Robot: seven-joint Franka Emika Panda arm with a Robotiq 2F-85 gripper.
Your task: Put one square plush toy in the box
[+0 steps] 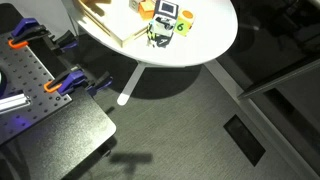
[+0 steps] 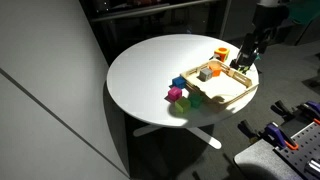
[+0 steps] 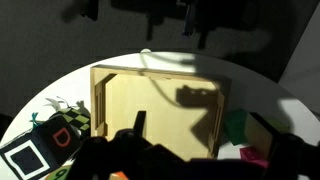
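The square plush toy (image 3: 24, 157), white with a black patch, lies on the round white table at the lower left of the wrist view, beside an orange cube (image 3: 63, 136). It also shows in an exterior view (image 1: 166, 11). The box (image 3: 100, 100), a shallow tan tray, fills the middle of the wrist view and holds a grey cube and an orange cube. It shows in both exterior views (image 1: 100, 22) (image 2: 236, 98). My gripper (image 3: 200, 145) is open and empty, its dark fingers spread over the box's near edge. In an exterior view it (image 2: 244, 58) hangs by the box's far right side.
A green cube (image 3: 237, 126) and a magenta cube (image 3: 252, 154) lie right of the box. A yellow-green cube (image 1: 183, 26) and a dark patterned cube (image 1: 157, 36) sit near the table's edge. A clamped black bench (image 1: 50, 120) stands beside the table.
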